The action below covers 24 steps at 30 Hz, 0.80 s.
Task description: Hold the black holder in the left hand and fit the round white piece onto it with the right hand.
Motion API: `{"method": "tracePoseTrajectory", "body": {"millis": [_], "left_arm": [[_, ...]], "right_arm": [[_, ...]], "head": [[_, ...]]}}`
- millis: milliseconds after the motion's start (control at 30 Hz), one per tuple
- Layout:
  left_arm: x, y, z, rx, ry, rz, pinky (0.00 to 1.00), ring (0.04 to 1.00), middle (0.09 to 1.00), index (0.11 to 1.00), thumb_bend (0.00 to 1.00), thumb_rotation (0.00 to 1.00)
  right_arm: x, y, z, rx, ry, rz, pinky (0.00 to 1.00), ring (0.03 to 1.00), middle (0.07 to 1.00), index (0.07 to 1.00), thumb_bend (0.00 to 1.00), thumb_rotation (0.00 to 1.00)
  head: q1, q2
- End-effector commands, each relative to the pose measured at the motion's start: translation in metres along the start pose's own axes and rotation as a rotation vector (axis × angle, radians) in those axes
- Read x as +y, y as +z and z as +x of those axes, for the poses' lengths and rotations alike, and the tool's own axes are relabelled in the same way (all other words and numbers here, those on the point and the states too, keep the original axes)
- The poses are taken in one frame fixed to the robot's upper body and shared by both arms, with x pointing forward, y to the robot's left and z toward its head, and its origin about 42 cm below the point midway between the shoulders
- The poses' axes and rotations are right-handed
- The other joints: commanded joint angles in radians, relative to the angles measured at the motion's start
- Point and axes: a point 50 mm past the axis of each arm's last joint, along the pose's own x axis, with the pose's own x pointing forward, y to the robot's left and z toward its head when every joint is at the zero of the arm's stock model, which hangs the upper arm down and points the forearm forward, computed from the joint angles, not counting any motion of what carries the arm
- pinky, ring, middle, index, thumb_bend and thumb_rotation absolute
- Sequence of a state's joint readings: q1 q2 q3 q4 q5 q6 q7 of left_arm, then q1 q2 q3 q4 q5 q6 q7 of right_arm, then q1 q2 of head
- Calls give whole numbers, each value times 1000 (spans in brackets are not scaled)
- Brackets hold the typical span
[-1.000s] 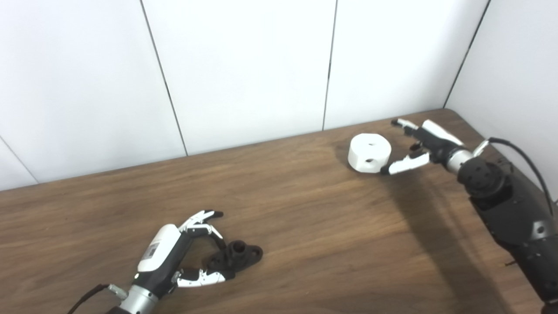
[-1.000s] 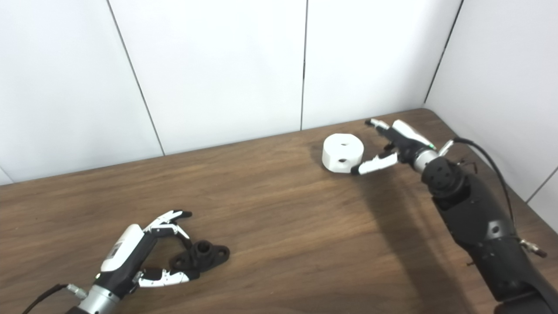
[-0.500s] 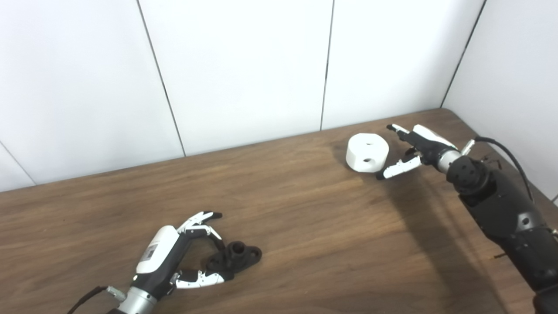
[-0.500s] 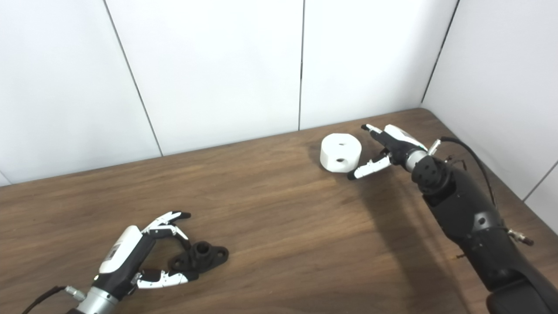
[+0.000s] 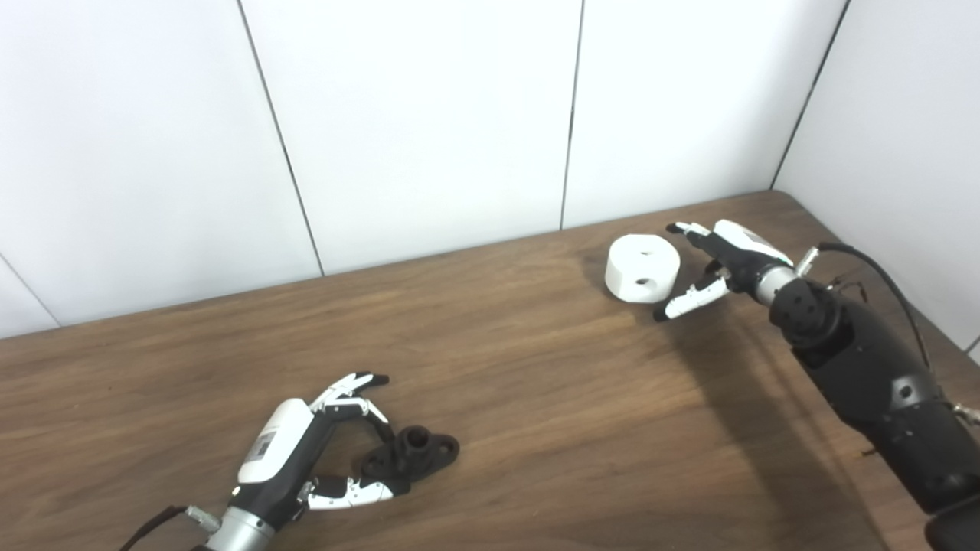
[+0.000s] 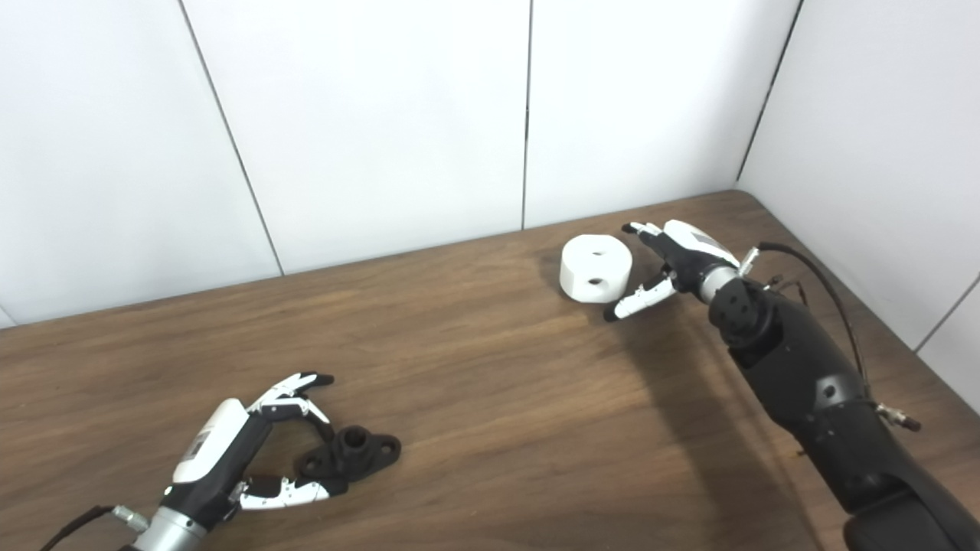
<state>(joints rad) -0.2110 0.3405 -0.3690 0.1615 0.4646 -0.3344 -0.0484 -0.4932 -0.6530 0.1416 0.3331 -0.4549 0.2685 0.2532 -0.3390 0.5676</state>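
Near the front left edge of the brown wood-grain bench [image 5: 536, 398], the left hand [image 5: 306, 455], white-backed with black fingers, lies low with its fingers spread around the near end of the black plastic holder [image 5: 411, 453], a flat flanged piece with a short upright tube at its middle; the thumb reaches beneath one lobe and the fingers arch over the other side, with the holder gripped between them. To do this step well, the hand should probably stay closed on the flange rather than the tube, so that the tube stays clear and pointing up for the fit. Well apart, toward the far right corner of the bench by the white panelled wall [image 5: 429, 115], sits the round white plastic piece [image 6: 596, 268], a squat drum with one hole in its top and another in its side. The right hand [image 6: 662, 264] is spread just beside it, fingers past its right flank and thumb low at its front, gripping nothing yet. A sound grasp would likely pinch across the drum's sides and leave the holes uncovered. A small grey label on the back of the left hand is too small to read; no other writing shows.
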Motion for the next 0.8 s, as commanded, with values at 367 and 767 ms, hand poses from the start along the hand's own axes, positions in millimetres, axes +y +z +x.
{"method": "tracePoseTrajectory", "body": {"millis": [367,767], "left_arm": [[-30,-14,-27,134,-171,-21,798,932,888,483,522,46],[-27,-13,-31,139,-175,-15,790,929,886,483,522,48]], "right_arm": [[15,33,13,-94,38,-2,749,929,984,919,985,359],[39,37,17,-158,-167,-27,720,833,828,539,594,161]], "head": [[3,11],[10,27]]}}
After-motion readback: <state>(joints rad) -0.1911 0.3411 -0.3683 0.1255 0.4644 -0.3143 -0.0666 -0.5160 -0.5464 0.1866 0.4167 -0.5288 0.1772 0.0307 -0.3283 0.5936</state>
